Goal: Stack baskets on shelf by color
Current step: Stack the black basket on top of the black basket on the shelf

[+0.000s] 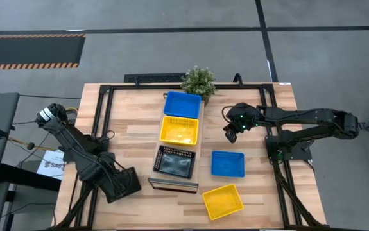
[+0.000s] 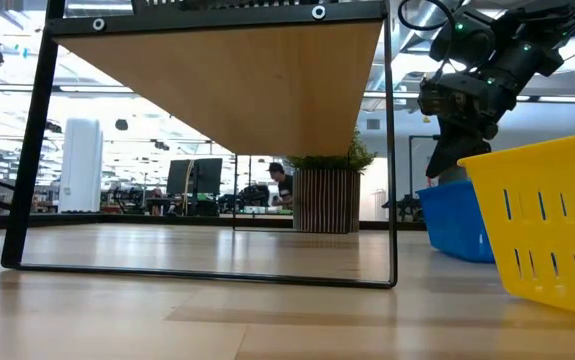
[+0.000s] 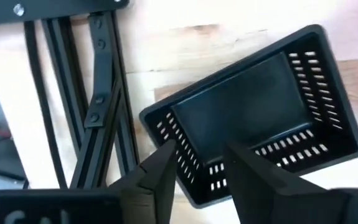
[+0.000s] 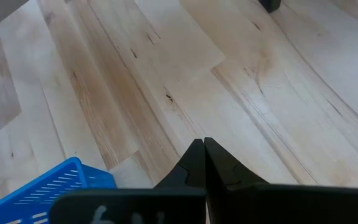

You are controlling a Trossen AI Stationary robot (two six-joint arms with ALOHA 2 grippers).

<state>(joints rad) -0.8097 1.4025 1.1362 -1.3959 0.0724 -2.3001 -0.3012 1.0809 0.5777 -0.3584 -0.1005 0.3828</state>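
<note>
Baskets (image 1: 181,130) are mesh-sided plastic rectangles; left gripper (image 3: 200,163) sits parted above the black one's (image 3: 253,115) wall, right gripper (image 4: 202,154) pinched closed on nothing.

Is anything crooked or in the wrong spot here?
Yes. The black basket sits slightly askew on the shelf. A blue basket and a tilted yellow basket lie on the tabletop, not yet stacked.

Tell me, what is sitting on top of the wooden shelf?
On the shelf sit a blue basket, a yellow basket and a black basket in a row. Any baskets stacked beneath these are covered, so I cannot tell.
</note>
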